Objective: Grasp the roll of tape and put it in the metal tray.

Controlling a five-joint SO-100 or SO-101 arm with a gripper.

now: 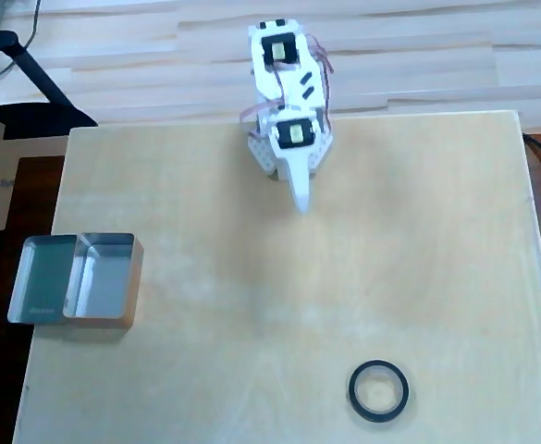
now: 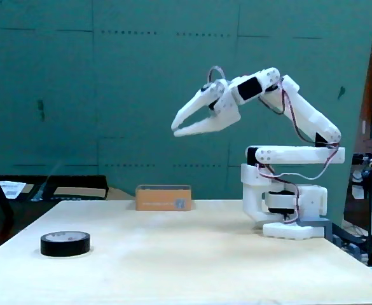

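Nothing has yet been grasped: the roll of tape (image 1: 378,391) lies untouched, and the metal tray (image 1: 74,319) is seen empty.

In the overhead view the roll is found flat on the table (image 1: 252,305), well apart from the tray, toward the opposite side and nearer the bottom edge. Both tray compartments are shown bare. Reaching, gripping, carrying and releasing are all judged still to be done. In the fixed view the arm is held folded and raised, the gripper (image 2: 176,130) tipped slightly downward, high above the table and far from the roll (image 2: 65,244). Its fingers are seen almost together, with nothing between them.
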